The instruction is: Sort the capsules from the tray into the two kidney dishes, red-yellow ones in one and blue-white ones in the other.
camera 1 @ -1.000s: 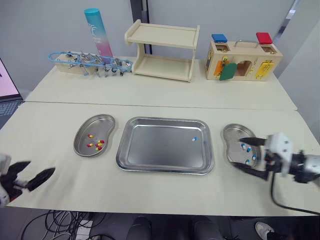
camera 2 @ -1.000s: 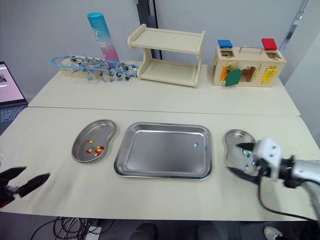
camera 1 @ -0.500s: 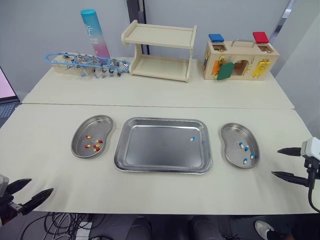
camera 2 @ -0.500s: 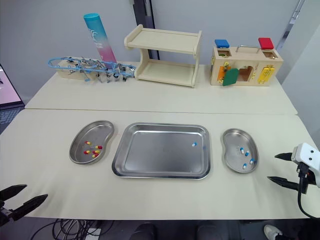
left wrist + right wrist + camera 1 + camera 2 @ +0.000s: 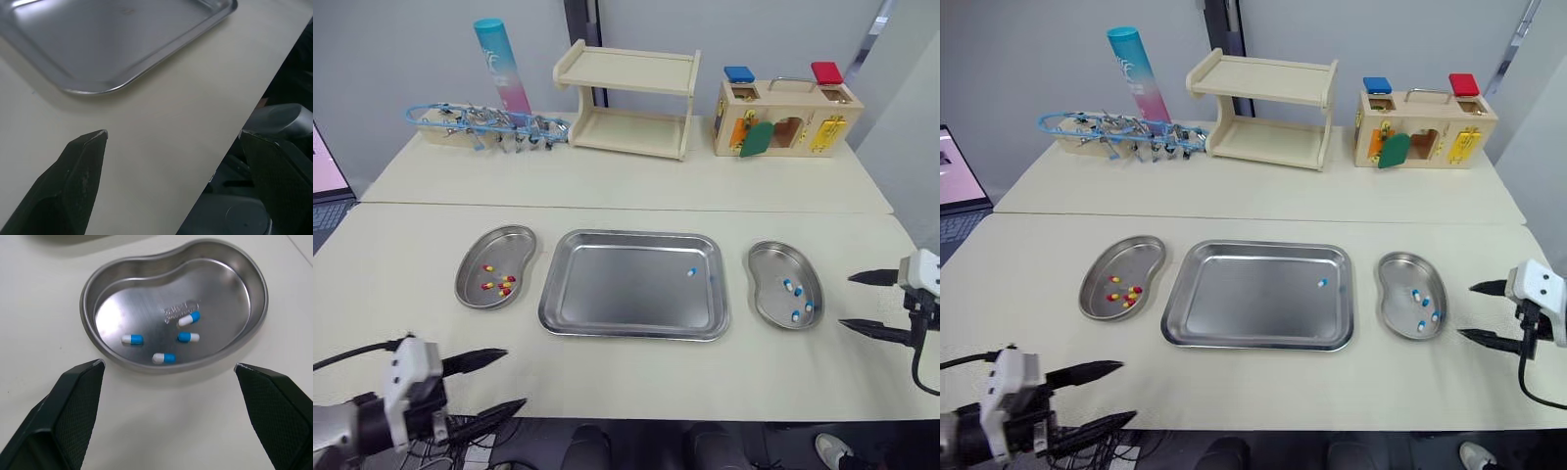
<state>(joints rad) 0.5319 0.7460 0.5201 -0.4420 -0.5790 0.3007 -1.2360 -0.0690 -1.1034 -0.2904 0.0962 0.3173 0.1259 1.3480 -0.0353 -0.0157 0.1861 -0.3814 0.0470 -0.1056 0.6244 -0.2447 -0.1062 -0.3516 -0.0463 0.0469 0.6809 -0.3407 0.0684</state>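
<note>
A steel tray (image 5: 631, 333) lies mid-table with one blue-white capsule (image 5: 691, 272) near its right side. To its left, a kidney dish (image 5: 468, 266) holds several red-yellow capsules (image 5: 499, 285). On the tray's right, another kidney dish (image 5: 759, 259) holds several blue-white capsules (image 5: 188, 337). My right gripper (image 5: 845, 301) is open just right of that dish, with nothing between its fingers (image 5: 73, 396). At the table's front edge, below the left dish, my left gripper (image 5: 515, 377) is open and empty, and the tray's corner (image 5: 146, 63) lies ahead of it.
Along the back of the table stand a wooden two-level shelf (image 5: 631, 98), a wooden lock box (image 5: 783, 117), a blue-pink tube (image 5: 504, 64) and a rack of metal tools (image 5: 480, 122). A laptop (image 5: 955, 186) sits at the far left.
My right gripper has drawn back from over the right dish to its right side. My left gripper has come in from the far left along the front edge. The camera shifted slightly.
</note>
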